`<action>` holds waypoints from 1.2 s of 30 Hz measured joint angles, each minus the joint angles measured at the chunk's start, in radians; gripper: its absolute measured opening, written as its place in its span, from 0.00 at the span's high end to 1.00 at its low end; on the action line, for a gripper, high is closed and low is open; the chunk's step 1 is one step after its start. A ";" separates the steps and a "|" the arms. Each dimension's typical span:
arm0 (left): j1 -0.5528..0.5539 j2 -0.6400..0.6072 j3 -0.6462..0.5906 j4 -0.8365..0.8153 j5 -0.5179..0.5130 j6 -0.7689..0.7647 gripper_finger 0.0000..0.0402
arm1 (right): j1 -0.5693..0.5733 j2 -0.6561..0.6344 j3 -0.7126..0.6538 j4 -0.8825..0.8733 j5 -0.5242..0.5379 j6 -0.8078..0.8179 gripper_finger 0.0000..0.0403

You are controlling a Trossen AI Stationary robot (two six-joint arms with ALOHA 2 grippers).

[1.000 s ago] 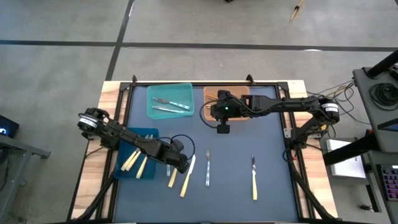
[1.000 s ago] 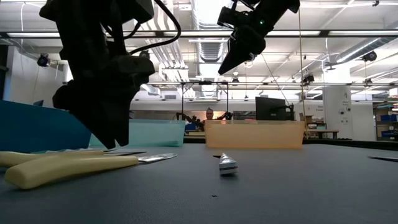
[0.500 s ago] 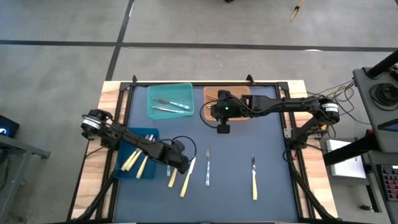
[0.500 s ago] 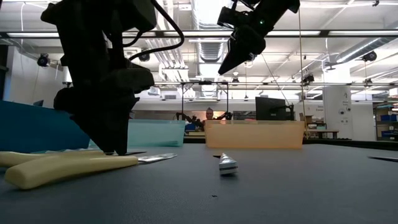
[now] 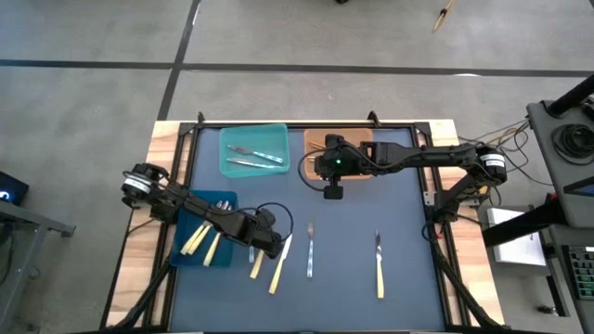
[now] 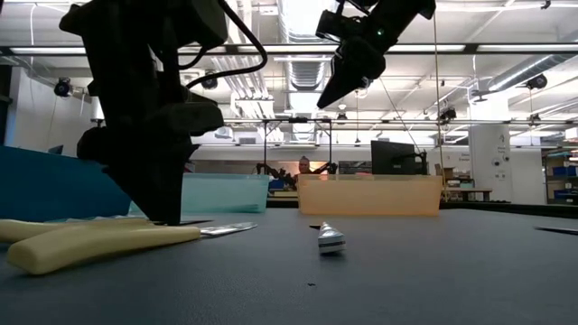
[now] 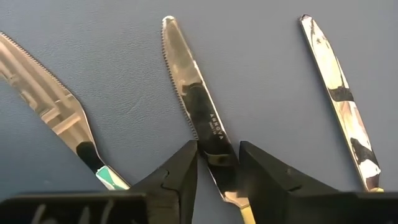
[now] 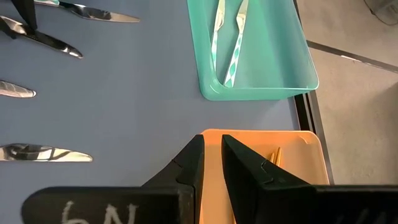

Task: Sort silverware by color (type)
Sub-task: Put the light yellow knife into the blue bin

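Note:
Several knives lie on the dark mat. My left gripper [image 5: 269,245] stands low over a yellow-handled knife [image 7: 199,106], its fingers closing on the blade. Beside that knife lie a green-handled knife [image 7: 56,109] and a second yellow-handled knife [image 5: 281,263]. Farther right lie a silvery knife [image 5: 310,250] and another yellow-handled knife [image 5: 379,266]. My right gripper [image 8: 212,155] hangs high over the near edge of the orange bin [image 5: 320,141]. A narrow gap separates its fingers, and nothing is in it. My left gripper has the knife's blade between its two fingers at the end next to the yellow handle [image 7: 219,158]. One finger stands at each edge of the blade. The fingers come steeply from above and lie across the knife. The knife lies flat on the mat.
A blue bin [image 5: 190,232] at the left holds yellow-handled pieces. A teal bin [image 5: 269,167] at the far side holds green-handled pieces. The orange bin stands next to it. Bare mat lies at the right and the near side. A person shows far behind the table [image 6: 305,167].
My left gripper has sunk a little toward the mat, down onto the knife. The right arm and the knives have kept still.

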State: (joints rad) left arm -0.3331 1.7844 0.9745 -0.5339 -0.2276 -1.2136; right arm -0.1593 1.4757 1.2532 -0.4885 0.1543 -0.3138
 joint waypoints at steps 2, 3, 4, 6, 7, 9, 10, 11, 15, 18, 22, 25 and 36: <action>0.000 0.000 0.000 0.001 0.000 -0.001 0.78 | 0.000 0.000 -0.002 0.000 0.000 0.000 0.88; 0.000 0.000 0.000 0.003 0.000 -0.001 0.79 | 0.000 0.000 -0.004 0.000 0.000 0.000 0.88; 0.000 0.001 0.000 0.005 0.000 -0.001 0.80 | 0.000 0.000 -0.005 0.000 0.000 0.000 0.88; 0.000 0.001 0.000 0.009 0.000 -0.002 0.81 | 0.000 0.000 -0.006 0.000 0.000 0.000 0.88; 0.000 0.001 0.000 0.009 0.000 -0.003 0.81 | 0.000 0.000 -0.006 0.000 0.000 0.000 0.88; 0.000 0.001 0.000 0.010 -0.001 -0.004 0.81 | 0.000 0.000 -0.006 0.000 0.000 0.000 0.88; 0.000 0.001 0.000 0.010 -0.001 -0.005 0.81 | 0.000 0.000 -0.006 0.000 0.000 0.000 0.88; 0.000 0.001 0.000 0.010 -0.002 -0.007 0.81 | 0.000 0.000 -0.006 0.000 0.000 0.000 0.88; 0.000 0.002 0.001 0.009 -0.014 -0.017 0.81 | 0.000 0.000 -0.006 0.000 0.000 0.000 0.88; 0.000 0.003 0.008 0.009 -0.021 -0.017 0.81 | 0.000 0.000 -0.006 0.000 0.000 0.000 0.88; 0.000 0.005 0.011 0.012 -0.028 -0.015 0.81 | 0.000 0.000 -0.006 0.000 0.000 -0.001 0.88; 0.000 0.004 0.011 0.012 -0.040 -0.014 0.81 | 0.000 0.000 -0.006 0.000 0.000 -0.001 0.88; 0.000 0.000 0.011 0.016 -0.055 -0.003 0.81 | 0.000 0.000 -0.006 0.000 0.000 0.000 0.88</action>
State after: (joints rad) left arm -0.3332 1.7840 0.9859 -0.5184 -0.2821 -1.2163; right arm -0.1593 1.4757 1.2472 -0.4889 0.1543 -0.3141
